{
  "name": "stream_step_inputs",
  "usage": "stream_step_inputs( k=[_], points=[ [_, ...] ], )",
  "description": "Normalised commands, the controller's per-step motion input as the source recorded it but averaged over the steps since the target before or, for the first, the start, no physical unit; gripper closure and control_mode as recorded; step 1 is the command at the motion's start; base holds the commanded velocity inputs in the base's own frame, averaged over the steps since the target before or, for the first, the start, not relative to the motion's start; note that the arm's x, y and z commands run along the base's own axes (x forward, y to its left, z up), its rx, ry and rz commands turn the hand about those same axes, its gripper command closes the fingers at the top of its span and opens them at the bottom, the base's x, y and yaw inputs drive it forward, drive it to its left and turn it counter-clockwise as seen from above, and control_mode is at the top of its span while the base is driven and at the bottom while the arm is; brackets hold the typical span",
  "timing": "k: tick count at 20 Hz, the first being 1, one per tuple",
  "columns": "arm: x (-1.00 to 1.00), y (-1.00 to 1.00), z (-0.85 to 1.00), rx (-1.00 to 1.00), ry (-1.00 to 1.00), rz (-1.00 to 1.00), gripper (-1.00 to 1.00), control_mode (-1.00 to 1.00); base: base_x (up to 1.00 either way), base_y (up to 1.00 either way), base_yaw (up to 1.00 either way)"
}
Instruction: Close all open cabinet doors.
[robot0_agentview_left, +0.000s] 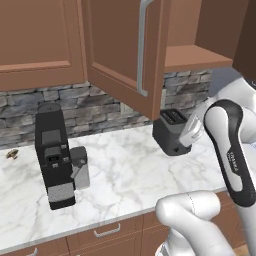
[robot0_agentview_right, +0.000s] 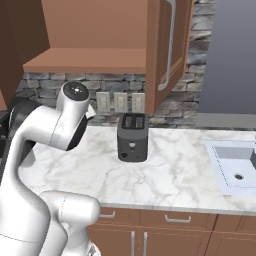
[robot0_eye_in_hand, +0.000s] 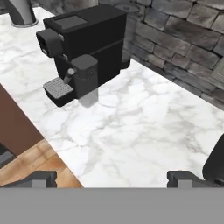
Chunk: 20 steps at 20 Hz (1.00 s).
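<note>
1. The left base view looks forward and down from behind the arm's left side, over the marble counter (robot0_agentview_left: 125, 165) toward the stone backsplash, with one open cabinet door (robot0_agentview_left: 125, 50) close overhead.
2. The right base view faces the same wall from the right; both share the toaster (robot0_agentview_right: 133, 136), but the open door (robot0_agentview_right: 167, 50) on the right here is the cabinet's other one.
3. The hand view looks down, tilted, close over the counter (robot0_eye_in_hand: 144, 127) at the coffee machine (robot0_eye_in_hand: 83, 52), which the left base view also shows (robot0_agentview_left: 55, 155).

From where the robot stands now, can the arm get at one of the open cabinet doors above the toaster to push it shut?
Probably yes. That door swings out over the counter, with free air in front of it. The toaster sits lower, out of the way. But the gripper looks down at the coffee machine, so the arm must lift first.
</note>
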Motion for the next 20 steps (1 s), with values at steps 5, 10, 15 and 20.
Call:
stream_step_inputs(
  k=[5, 10, 15, 20],
  points=[
    [-0.27, 0.10, 0.19, 0.05, 0.00, -0.04, -1.00, -1.00, 0.00, 0.00, 0.00],
    [-0.30, 0.01, 0.08, 0.01, 0.24, -0.04, -1.00, -1.00, 0.00, 0.00, 0.00],
    [-0.35, 0.08, 0.01, -0.03, 0.45, -0.08, -1.00, -1.00, 0.00, 0.00, 0.00],
    [-0.43, 0.09, 0.00, 0.00, 0.35, -0.03, -1.00, -1.00, 0.00, 0.00, 0.00]
  ],
)
